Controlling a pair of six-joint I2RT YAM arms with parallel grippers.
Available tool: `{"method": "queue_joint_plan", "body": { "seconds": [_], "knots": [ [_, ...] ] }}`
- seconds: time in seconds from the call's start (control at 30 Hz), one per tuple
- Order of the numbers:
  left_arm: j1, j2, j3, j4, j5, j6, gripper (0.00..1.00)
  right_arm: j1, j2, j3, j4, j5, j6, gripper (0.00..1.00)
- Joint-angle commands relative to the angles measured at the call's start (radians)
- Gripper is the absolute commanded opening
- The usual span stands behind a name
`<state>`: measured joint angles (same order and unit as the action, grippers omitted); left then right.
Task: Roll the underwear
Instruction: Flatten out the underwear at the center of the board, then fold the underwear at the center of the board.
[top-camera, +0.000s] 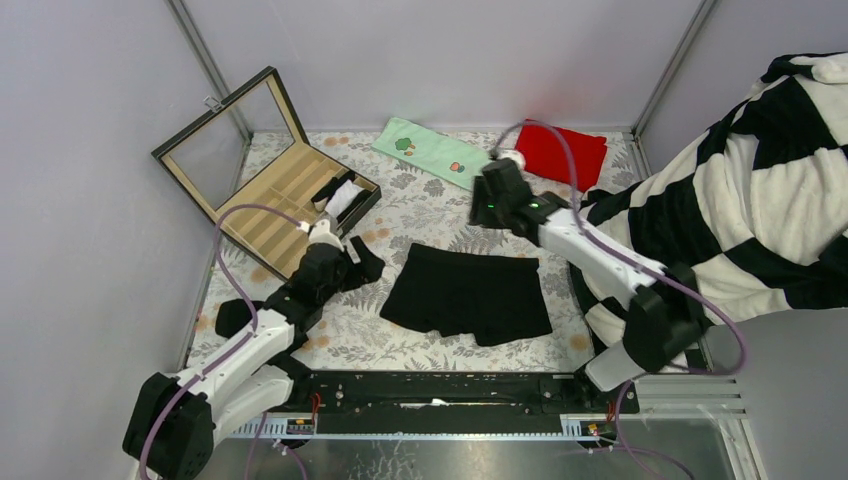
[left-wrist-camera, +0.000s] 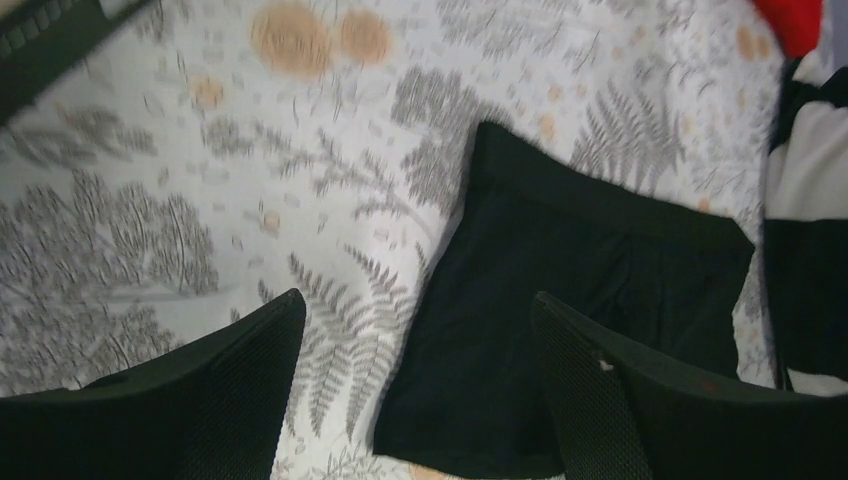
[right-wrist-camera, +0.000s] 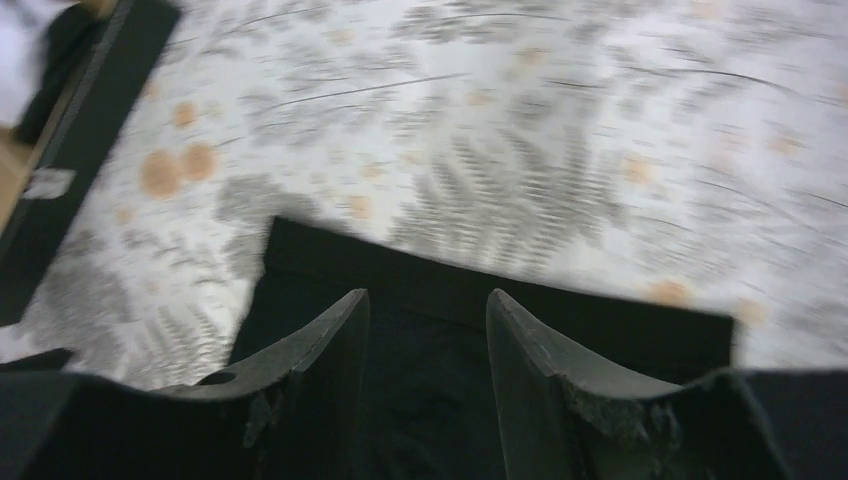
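On the fern-print worktop (top-camera: 420, 205) the underwear (top-camera: 465, 293) lies flat at centre, its long axis left to right and its waistband toward the far side. Only the top view shows both leg hems. The left hand (left-wrist-camera: 415, 300) gapes empty at its left edge. The right hand (right-wrist-camera: 427, 295), fingers apart, hovers over the waistband.

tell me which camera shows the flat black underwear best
The top external view: the whole underwear lies flat on the floral cloth, every edge visible. The left wrist view shows most of it, with its near edge behind a finger. The right wrist view is blurred and shows only the waistband end.
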<state>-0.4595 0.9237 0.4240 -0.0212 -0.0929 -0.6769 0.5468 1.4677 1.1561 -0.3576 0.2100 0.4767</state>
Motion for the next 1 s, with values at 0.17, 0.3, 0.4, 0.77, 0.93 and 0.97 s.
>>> {"method": "queue_joint_plan", "body": {
  "seconds": [0.17, 0.3, 0.4, 0.77, 0.93, 0.97],
  "knots": [
    [-0.109, -0.013, -0.104, -0.026, 0.035, -0.121, 0.84, 0.233, 0.515, 0.490, -0.170, -0.080, 0.083, 0.55],
    [-0.141, 0.013, -0.108, -0.052, 0.022, -0.127, 0.82, 0.286, 0.659, 0.645, -0.251, -0.046, 0.074, 0.57],
    [-0.151, 0.018, -0.113, -0.068, 0.014, -0.124, 0.81, 0.300, 0.724, 0.705, -0.293, -0.018, 0.074, 0.58],
    [-0.181, 0.081, -0.134, -0.064, 0.011, -0.124, 0.79, 0.308, 0.830, 0.754, -0.333, 0.004, 0.045, 0.57],
    [-0.205, 0.108, -0.141, -0.053, 0.000, -0.133, 0.74, 0.312, 0.869, 0.790, -0.348, 0.009, 0.027, 0.55],
    [-0.209, 0.114, -0.143, -0.050, -0.003, -0.134, 0.73, 0.311, 0.875, 0.796, -0.349, 0.010, 0.023, 0.54]
  ]
}}
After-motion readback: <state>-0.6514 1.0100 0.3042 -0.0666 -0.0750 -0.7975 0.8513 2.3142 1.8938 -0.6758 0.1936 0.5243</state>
